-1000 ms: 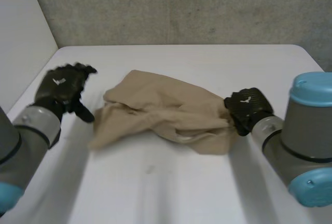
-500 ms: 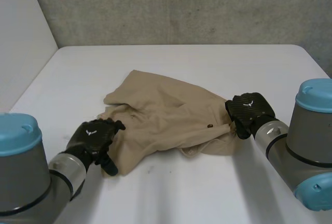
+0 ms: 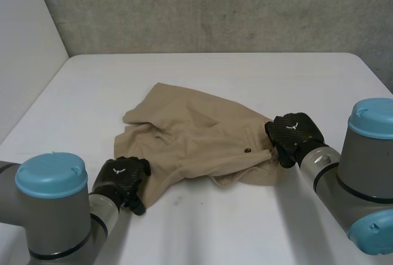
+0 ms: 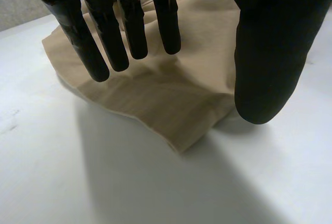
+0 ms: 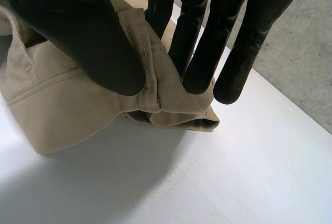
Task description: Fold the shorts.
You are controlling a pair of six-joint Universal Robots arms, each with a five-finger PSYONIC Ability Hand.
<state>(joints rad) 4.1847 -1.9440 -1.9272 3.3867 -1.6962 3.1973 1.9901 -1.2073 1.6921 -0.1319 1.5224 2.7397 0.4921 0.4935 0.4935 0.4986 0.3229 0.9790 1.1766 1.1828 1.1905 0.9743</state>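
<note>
Treat folding as unstarted: the shorts [image 3: 190, 133] lie crumpled on the table [image 3: 245, 75]. The right hand [image 3: 293, 135] fingers [image 5: 199, 37] clamp their right edge; the left hand [image 3: 123, 178] fingers [image 4: 136, 32] hang apart above their near corner.

Tan shorts [image 3: 190, 133], rumpled and loosely doubled over, at the centre of the white tabletop [image 3: 202, 228]. Broad and creased toward 11 o'clock, tapering to a flat hem corner [image 4: 179, 130] at 7 o'clock. Small dark button [image 3: 246, 151] showing near the 4 o'clock edge. At 3 o'clock, stitched waistband [image 5: 153, 86] bunched and raised off the surface, pinched in the right hand [image 3: 293, 135].
</note>
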